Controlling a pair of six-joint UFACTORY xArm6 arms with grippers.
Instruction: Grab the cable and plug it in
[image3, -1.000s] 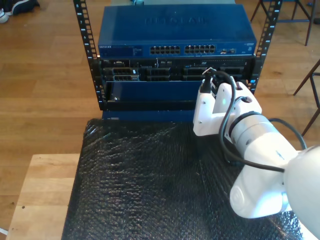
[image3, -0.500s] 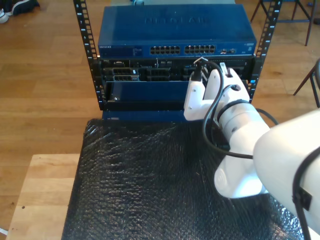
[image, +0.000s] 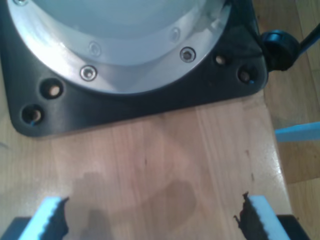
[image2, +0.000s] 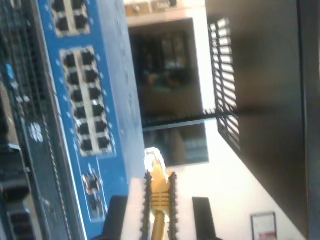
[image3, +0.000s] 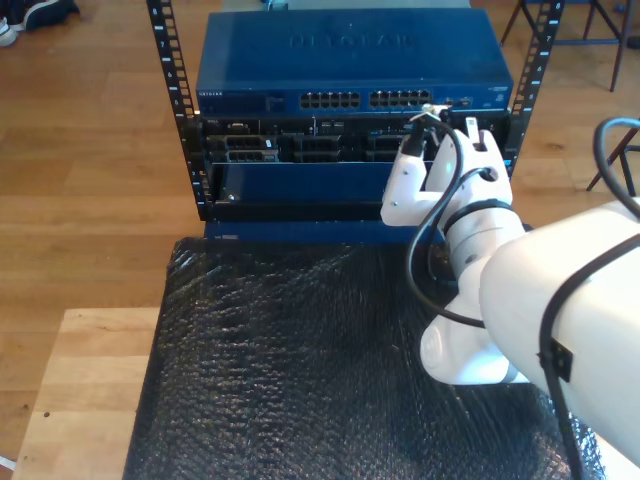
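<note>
Two port blocks on blue switch (image2: 95, 95); my second hand (image2: 159, 200) grips cable (image2: 159, 192).

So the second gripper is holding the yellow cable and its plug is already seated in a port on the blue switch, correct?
Not seated. My second gripper does hold the yellow cable, but in the second wrist view its clear plug is still in open air beside the blue switch, in no port.

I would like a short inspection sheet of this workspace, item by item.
Surface: black bubble-wrap mat over a wooden table.
Job's things: yellow cable with clear plug, not yet in the blue switch.
Clutter: nothing seen.
Hands: my second hand shut on the cable near the switch's ports; my first hand open, empty, above wood.
Cables: black robot cable on the arm.
Surroundings: rack, wood floor.
</note>
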